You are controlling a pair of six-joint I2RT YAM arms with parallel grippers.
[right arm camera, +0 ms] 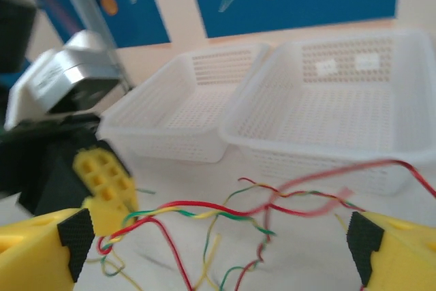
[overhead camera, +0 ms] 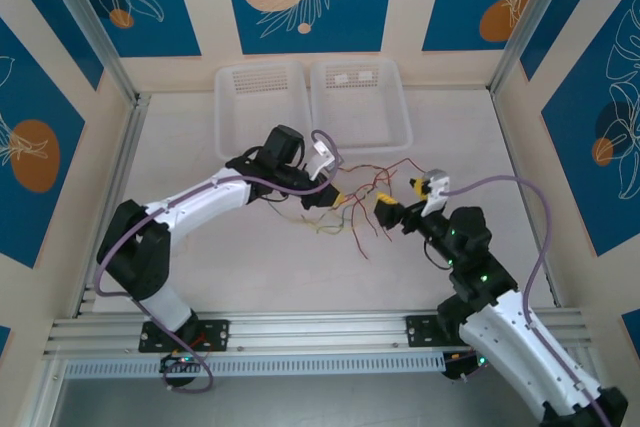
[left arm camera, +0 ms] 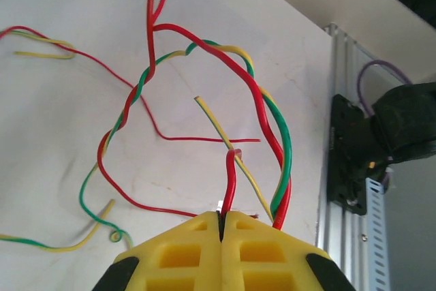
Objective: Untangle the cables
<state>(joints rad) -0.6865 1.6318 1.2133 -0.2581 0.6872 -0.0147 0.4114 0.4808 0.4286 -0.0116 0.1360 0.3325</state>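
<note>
Several cables (left arm camera: 229, 182) loop outward, pinched in the left pincer (left arm camera: 221, 221).

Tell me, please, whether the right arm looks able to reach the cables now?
Probably yes: the right gripper is open, and the cables hang just ahead of it from the left gripper, with nothing in between.

The left arm (overhead camera: 200, 197) extends forward, elbow bent, wrist turned right. The left pincer (left arm camera: 221, 226) has its jaws pressed together on one of the cables (left arm camera: 229, 182). The right arm (overhead camera: 500, 307) angles left. The right pincer (right arm camera: 218, 236) stands wide open just right of the cables.
</note>
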